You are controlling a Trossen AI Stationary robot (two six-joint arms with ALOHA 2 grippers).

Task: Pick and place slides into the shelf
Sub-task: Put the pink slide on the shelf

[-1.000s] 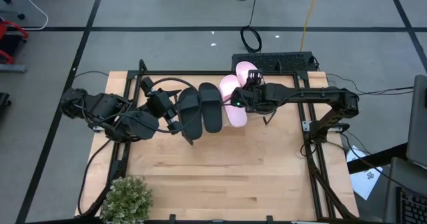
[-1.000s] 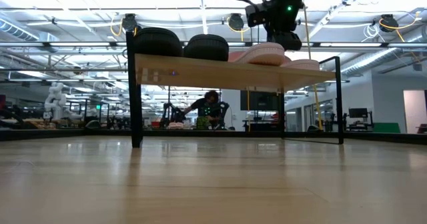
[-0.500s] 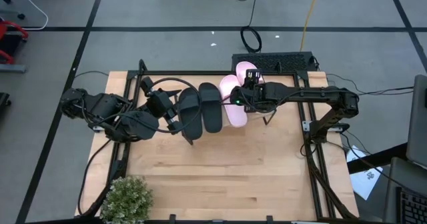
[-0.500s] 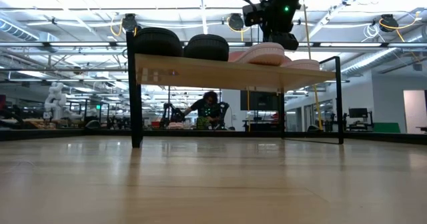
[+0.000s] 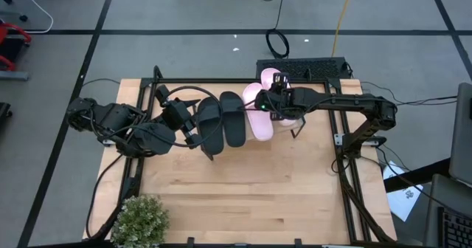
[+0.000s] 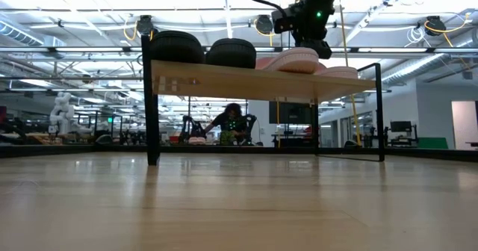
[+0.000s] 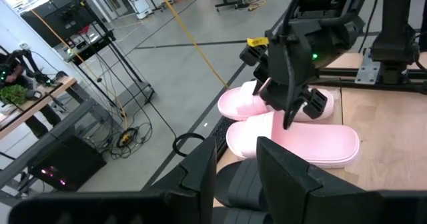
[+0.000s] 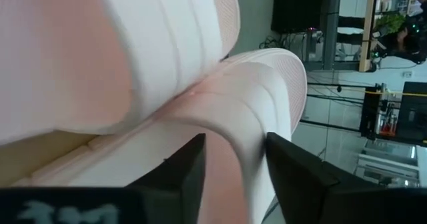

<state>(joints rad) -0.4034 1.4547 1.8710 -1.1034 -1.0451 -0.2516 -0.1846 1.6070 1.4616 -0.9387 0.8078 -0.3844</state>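
Note:
The shelf (image 6: 246, 78) stands at the table's far side with all the slides on its top. From left to right these are two black slides (image 5: 209, 122) (image 5: 234, 119), then two pink ones. The near pink slide (image 5: 258, 115) lies partly against the far pink slide (image 7: 243, 103). My right gripper (image 7: 301, 112) is open and hovers just above the pink pair; in its wrist view a pink strap (image 8: 247, 124) shows between the fingers. My left gripper (image 5: 195, 126) is open at the left black slide (image 7: 240, 184).
A potted plant (image 5: 140, 218) sits at the table's near left corner. A black box (image 5: 302, 67) lies on the floor behind the far edge. The table's near half (image 5: 251, 189) is bare wood. A person (image 6: 231, 124) works far back in the room.
My right gripper has drawn a little toward the table's far edge over the pink slides. The slides have stayed where they were.

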